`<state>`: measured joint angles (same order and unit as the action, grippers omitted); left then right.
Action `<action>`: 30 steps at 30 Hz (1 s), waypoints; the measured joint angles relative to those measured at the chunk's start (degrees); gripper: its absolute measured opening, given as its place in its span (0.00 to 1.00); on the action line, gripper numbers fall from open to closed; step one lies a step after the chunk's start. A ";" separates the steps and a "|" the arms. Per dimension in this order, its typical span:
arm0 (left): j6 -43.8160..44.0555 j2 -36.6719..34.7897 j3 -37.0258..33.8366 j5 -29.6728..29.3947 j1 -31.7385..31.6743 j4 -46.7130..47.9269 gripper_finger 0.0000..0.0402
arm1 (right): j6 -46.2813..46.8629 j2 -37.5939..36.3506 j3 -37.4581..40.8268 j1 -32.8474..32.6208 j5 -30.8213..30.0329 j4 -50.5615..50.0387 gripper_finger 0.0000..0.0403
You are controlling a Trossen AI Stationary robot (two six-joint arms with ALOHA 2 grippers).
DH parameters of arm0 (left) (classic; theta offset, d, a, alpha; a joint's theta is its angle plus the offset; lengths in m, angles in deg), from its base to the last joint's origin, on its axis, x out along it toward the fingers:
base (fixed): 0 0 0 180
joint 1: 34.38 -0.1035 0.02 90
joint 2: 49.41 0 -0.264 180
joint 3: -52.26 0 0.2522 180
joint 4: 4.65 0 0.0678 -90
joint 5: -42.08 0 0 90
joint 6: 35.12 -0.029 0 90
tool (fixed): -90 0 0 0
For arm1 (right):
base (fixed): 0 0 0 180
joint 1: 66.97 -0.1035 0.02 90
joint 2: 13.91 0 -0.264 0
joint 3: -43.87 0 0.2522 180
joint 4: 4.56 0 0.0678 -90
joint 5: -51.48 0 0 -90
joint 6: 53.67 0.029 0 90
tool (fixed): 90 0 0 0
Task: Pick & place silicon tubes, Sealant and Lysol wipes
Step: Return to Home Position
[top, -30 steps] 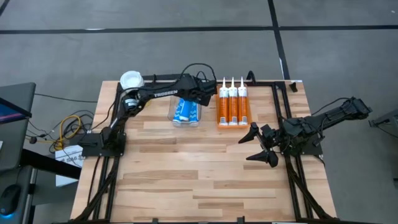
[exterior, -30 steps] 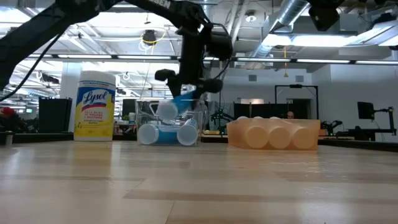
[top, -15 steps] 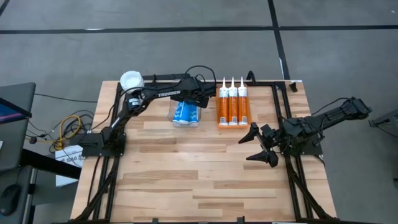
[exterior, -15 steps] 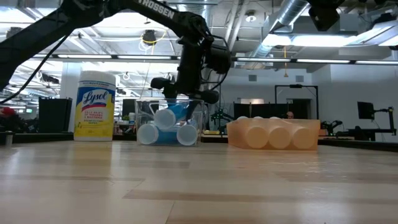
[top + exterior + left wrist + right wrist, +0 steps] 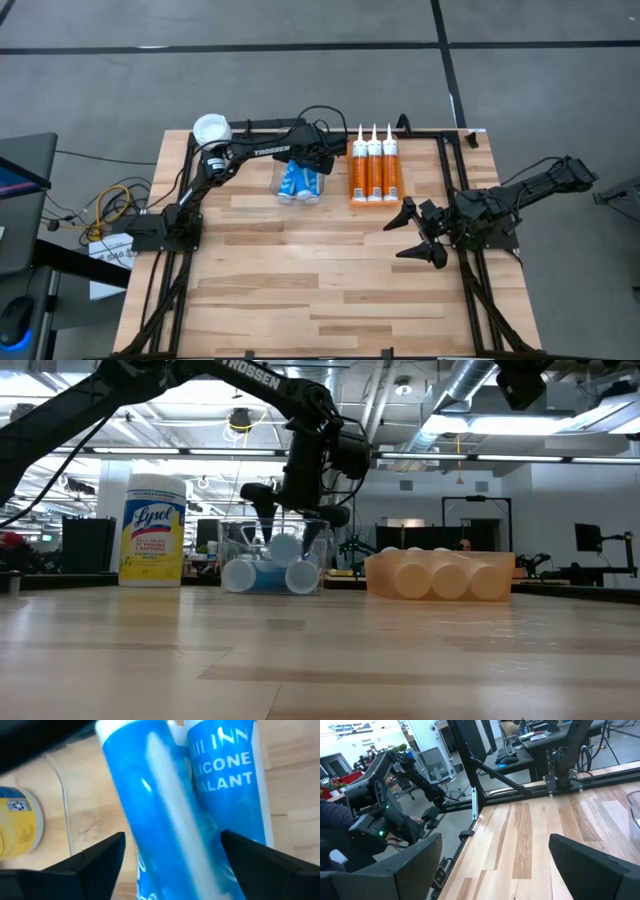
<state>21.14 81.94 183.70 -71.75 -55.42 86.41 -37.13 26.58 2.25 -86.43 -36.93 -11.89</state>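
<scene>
- In the high view, the left gripper (image 5: 320, 160) is seen stretched out over the transparent bin (image 5: 279, 187) at the table's (image 5: 300, 290) far edge. The blue sealant tubes (image 5: 298, 180) are seen lying inside that bin.
- 3 orange silicone tubes (image 5: 374, 166) are laid side by side just to the right of the bin. The Lysol wipes (image 5: 212, 129) are stood upright at the far left corner, well apart from the bin.
- The right gripper (image 5: 421, 236) is held raised at the table's right side, with its fingers spread apart.
- In the low view, 3 blue tubes are counted in the bin: 2 are rested on its floor and 1 is laid on top between them.
- The left gripper is lowered into the bin, and its 2 fingers (image 5: 262, 498) are spread wide. The wipes canister is seen left of the bin and the orange tubes right of it.
- In the left wrist view, the 2 dark fingers are shown apart, with the blue tubes close below and between them. A part of the yellow-labelled canister is seen off to one side.
- In the right wrist view, the fingers are shown apart over bare wood.
</scene>
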 joint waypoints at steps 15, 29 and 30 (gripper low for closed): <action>-1.46 -10.44 5.66 -4.17 4.36 11.36 0.88 | 0.02 -0.37 -1.08 0.00 0.08 0.04 0.89; 3.50 -32.43 5.08 -29.30 28.98 12.75 0.89 | 0.07 -7.28 -1.33 -0.02 5.09 -4.19 0.89; 3.78 -33.34 4.66 -30.76 30.39 12.73 0.89 | 0.07 -7.63 -1.33 -0.02 5.42 -5.00 0.89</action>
<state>24.93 48.61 188.36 -102.51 -25.03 99.14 -37.07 18.94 0.91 -86.45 -31.51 -16.88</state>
